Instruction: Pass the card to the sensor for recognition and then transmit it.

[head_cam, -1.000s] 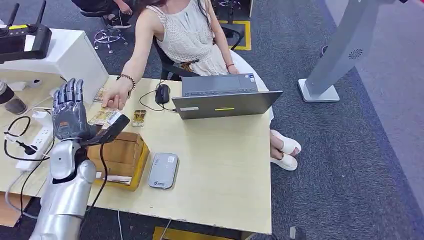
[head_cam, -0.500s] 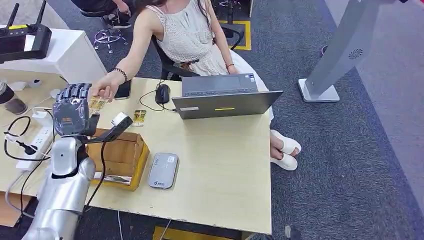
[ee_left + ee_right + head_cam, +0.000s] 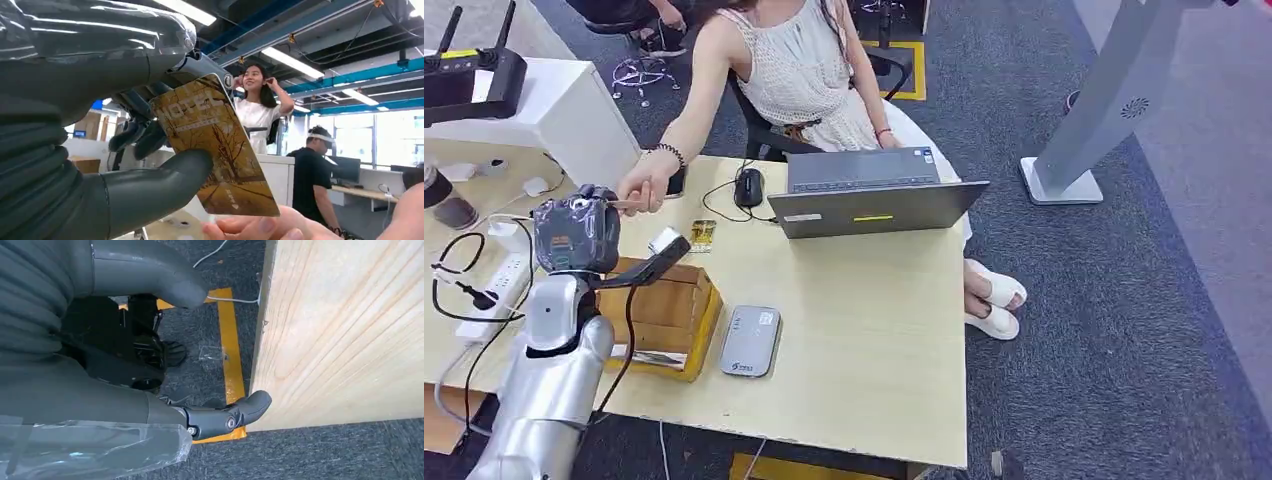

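Note:
My left hand [image 3: 576, 232] is raised over the table's left side with its fingers curled in. The left wrist view shows it [image 3: 100, 125] pinching a gold hotel card [image 3: 215, 150] between thumb and fingers. A seated person's hand [image 3: 642, 187] reaches to the same card [image 3: 625, 204], and their fingertips [image 3: 260, 229] still touch its free end. The grey sensor pad [image 3: 751, 341] lies flat on the table [image 3: 864, 330], nearer me and to the right of my left hand. My right hand [image 3: 125, 365] hangs beside the table edge [image 3: 350, 330], holding nothing, fingers apart.
A brown cardboard box [image 3: 664, 305] sits under my left forearm, beside the sensor pad. Another gold card [image 3: 702, 234], a mouse [image 3: 749, 187] and an open laptop [image 3: 874, 195] lie at the far side. A power strip [image 3: 494, 285] with cables is at the left.
My left hand went from fingers spread upright to curled around the card. The person lifted the card off the table and brought it up into my hand.

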Motion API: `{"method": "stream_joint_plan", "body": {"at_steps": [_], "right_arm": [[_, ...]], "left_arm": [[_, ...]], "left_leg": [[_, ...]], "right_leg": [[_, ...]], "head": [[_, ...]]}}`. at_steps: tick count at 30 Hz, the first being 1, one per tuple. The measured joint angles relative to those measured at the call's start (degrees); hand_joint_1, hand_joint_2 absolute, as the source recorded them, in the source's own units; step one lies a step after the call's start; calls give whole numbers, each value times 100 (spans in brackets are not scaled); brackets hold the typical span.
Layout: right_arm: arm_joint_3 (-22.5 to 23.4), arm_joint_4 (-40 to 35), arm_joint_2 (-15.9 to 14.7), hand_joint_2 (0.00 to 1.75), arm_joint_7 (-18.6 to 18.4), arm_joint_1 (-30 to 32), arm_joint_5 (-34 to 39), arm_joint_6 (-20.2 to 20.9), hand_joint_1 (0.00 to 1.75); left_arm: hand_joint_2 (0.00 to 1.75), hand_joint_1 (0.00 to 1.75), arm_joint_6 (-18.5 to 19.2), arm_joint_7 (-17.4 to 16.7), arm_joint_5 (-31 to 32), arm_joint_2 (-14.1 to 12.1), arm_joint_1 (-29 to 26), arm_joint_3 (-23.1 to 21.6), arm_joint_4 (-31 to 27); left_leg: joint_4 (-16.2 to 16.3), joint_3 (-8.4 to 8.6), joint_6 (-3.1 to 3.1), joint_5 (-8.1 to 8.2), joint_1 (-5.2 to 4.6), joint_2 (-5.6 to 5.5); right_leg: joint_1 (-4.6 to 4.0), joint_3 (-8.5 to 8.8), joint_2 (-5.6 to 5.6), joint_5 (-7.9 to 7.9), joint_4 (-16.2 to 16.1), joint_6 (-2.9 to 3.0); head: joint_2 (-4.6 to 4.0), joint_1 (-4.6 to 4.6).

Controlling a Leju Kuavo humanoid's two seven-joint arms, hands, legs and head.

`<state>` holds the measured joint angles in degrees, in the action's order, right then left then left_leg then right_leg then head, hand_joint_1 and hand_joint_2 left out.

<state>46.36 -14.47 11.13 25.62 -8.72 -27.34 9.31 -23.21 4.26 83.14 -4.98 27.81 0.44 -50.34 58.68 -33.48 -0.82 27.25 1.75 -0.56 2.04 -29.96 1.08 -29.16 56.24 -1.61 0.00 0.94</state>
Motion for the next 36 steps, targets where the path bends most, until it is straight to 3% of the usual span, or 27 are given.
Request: {"method": "stream_joint_plan", "body": {"at_steps": [6,12,23,27,36], "right_arm": [[-4,2,0,175,31,7,114,42,0],[4,9,-87,175,105,70,282,245,0],[46,9,-170,175,208,118,394,300,0],[48,11,-170,175,201,123,339,251,0],[42,9,-33,175,155,59,313,46,0]], "left_arm": [[175,175,-66,61,63,102,-89,-94,-89],[175,175,-7,-159,463,670,-282,-552,-491],[175,175,894,-249,485,1255,-511,-1699,-1480],[175,175,1148,-370,481,1283,-613,-1969,-1696],[175,175,1755,-542,457,936,-936,-1991,-2035]], "left_leg": [[2,0,0,0,0,0],[5,-5,1,1,-3,-12],[7,-6,1,1,-1,-12],[6,-8,1,1,-2,-10],[4,-8,1,0,0,-12]], "right_leg": [[1,-4,0,0,-2,0],[2,1,-13,1,-7,-2],[1,-1,-13,3,-6,-5],[1,0,-12,3,-6,-5],[0,0,-13,2,-2,-5]], "head": [[0,2],[0,-2],[0,2],[0,2],[0,2]]}}
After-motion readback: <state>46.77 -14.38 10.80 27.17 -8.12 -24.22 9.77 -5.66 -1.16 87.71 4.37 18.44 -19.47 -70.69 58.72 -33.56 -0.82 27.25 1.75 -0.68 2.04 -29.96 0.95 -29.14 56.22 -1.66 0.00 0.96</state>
